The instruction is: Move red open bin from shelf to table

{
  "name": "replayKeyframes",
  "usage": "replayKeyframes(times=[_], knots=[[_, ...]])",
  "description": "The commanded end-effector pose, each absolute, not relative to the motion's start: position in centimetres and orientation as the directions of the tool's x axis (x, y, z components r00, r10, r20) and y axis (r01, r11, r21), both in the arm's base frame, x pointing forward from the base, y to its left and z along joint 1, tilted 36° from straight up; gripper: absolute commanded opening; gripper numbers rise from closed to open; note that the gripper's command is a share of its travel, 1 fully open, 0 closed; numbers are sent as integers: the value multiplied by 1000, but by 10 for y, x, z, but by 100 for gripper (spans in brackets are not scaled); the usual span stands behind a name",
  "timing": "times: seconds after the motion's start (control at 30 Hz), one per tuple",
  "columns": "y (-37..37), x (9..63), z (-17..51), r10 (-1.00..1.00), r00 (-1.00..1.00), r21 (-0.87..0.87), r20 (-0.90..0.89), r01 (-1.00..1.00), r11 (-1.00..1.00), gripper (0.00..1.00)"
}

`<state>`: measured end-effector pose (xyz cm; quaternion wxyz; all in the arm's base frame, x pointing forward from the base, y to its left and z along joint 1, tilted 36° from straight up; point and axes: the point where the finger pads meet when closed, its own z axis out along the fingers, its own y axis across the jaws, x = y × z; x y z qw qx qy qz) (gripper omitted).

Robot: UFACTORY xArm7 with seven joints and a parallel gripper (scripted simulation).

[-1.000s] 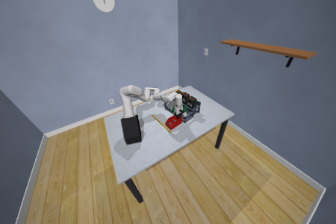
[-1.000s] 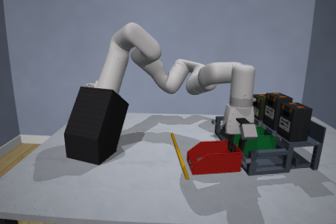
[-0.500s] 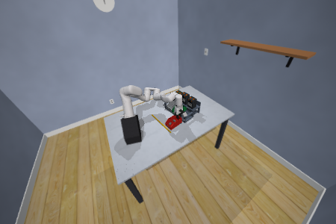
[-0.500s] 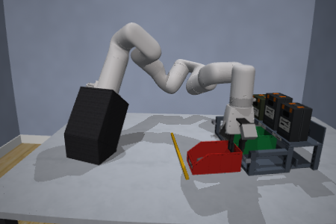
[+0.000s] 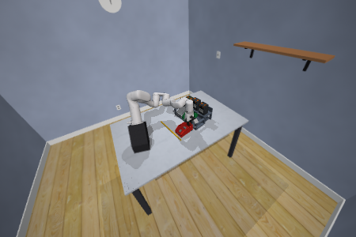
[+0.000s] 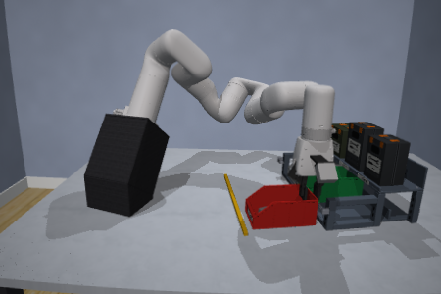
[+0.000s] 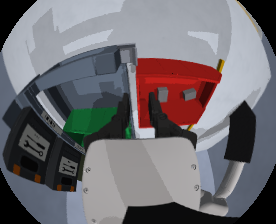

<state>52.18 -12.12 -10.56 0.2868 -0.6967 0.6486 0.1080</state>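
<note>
The red open bin (image 5: 183,129) (image 6: 281,208) (image 7: 178,79) stands on the table top (image 5: 170,156) (image 6: 147,247) just in front of the grey shelf rack (image 5: 206,119) (image 6: 372,204). Two small grey parts (image 7: 163,92) lie in it. My gripper (image 5: 189,119) (image 6: 310,187) (image 7: 138,99) is open. Its fingers straddle the bin's rear wall with a gap on each side. A green bin (image 6: 345,185) (image 7: 89,121) sits on the rack's lower level right behind the red one. Black bins (image 5: 199,106) (image 6: 387,159) (image 7: 36,143) with orange marks stand on the rack's upper level.
A thin yellow strip (image 5: 170,129) (image 6: 235,203) lies on the table left of the red bin. The arm's black base box (image 5: 139,137) (image 6: 124,164) stands at the left. A wooden wall shelf (image 5: 282,51) hangs high at the right.
</note>
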Motion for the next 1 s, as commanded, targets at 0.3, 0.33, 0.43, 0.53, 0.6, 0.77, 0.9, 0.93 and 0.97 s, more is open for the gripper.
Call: replayKeyframes(times=[0.3, 0.33, 0.43, 0.53, 0.6, 0.77, 0.9, 0.93, 0.97], knots=[[-123, 522, -104, -844, 134, -262, -520, -965, 8, 33], [-123, 522, -104, -844, 134, -262, -520, -965, 8, 33], [-123, 522, -104, -844, 134, -262, -520, -965, 8, 33], [-123, 522, -104, -844, 134, -262, -520, -965, 8, 33], [-123, 522, -104, -844, 134, -262, -520, -965, 8, 33], [-123, 522, -104, -844, 134, -262, -520, -965, 8, 33], [-129, 520, -95, -844, 134, -262, -520, -965, 8, 33], [-135, 517, -86, -843, 134, -262, -520, -965, 8, 33], [-141, 515, -77, -843, 134, -262, -520, -965, 8, 33]])
